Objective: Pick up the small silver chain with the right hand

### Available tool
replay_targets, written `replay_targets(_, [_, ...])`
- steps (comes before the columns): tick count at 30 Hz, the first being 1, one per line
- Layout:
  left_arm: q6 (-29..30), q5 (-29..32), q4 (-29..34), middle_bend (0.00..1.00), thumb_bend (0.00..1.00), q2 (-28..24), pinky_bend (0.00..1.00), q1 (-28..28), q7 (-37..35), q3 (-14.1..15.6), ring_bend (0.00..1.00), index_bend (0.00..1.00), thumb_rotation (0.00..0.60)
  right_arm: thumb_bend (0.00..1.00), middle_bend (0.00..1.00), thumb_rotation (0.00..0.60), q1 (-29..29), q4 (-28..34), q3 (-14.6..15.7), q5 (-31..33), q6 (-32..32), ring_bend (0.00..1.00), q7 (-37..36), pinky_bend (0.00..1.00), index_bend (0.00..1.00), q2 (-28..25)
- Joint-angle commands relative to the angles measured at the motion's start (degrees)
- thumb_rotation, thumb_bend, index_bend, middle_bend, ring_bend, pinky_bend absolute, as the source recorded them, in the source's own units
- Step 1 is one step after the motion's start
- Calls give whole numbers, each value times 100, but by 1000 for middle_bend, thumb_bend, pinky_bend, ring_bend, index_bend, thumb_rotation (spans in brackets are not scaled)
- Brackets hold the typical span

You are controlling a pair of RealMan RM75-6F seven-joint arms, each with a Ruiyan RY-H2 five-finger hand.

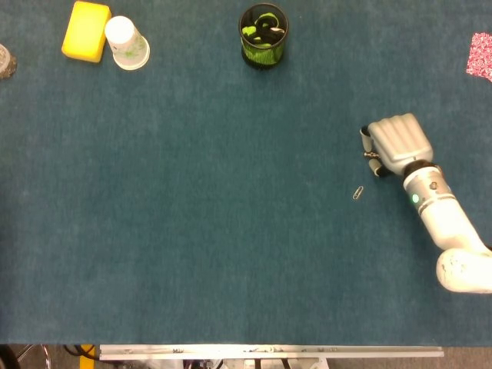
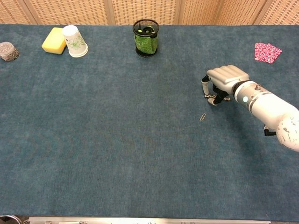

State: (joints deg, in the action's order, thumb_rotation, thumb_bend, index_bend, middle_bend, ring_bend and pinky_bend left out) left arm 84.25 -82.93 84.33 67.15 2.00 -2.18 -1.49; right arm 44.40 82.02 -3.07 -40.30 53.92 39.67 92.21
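The small silver chain (image 2: 210, 96) lies on the blue table, mostly covered by my right hand (image 2: 225, 80). In the head view only a short bit of the chain (image 1: 372, 155) pokes out at the left edge of my right hand (image 1: 396, 141). The hand sits palm down over it, fingers curled to the table. The thumb (image 2: 204, 87) stands a little apart on the chain's near side, so the chain lies between thumb and fingers. No lift shows. My left hand is out of both views.
A paper clip (image 2: 202, 116) lies just in front and left of the hand. A green mesh cup (image 2: 145, 38) stands at the back centre, with a yellow sponge (image 2: 53, 40) and a paper cup (image 2: 74, 41) at back left. A pink cloth (image 2: 267, 51) lies at back right.
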Motion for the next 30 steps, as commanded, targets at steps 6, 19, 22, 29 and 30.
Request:
replay_targets(6, [-13,9,-54,92,346,27,100,-11,-41,4,115,78,600,291,978,600,25,-44,12,95,7,1000,101,1000,521,42])
replay_targets(19, [-16,18,-142,92,347,55,100,-36,-135,7,115,78,600,359,978,600,47,-130,24,145,61,1000,219,1000,561,149])
replay_targets(22, [-1,21,-158,92,347,55,100,-49,-158,4,115,78,600,372,978,600,41,-140,22,163,88,1000,245,1000,571,163])
replay_targets(29, [2,26,-194,92,347,70,100,-66,-193,6,115,78,600,431,980,600,-4,-33,-36,58,132,1000,111,1000,597,91])
replay_targets(30, [-1,26,-194,92,347,70,100,-66,-191,6,115,78,600,438,981,600,-20,15,-50,11,139,1000,56,1000,599,54])
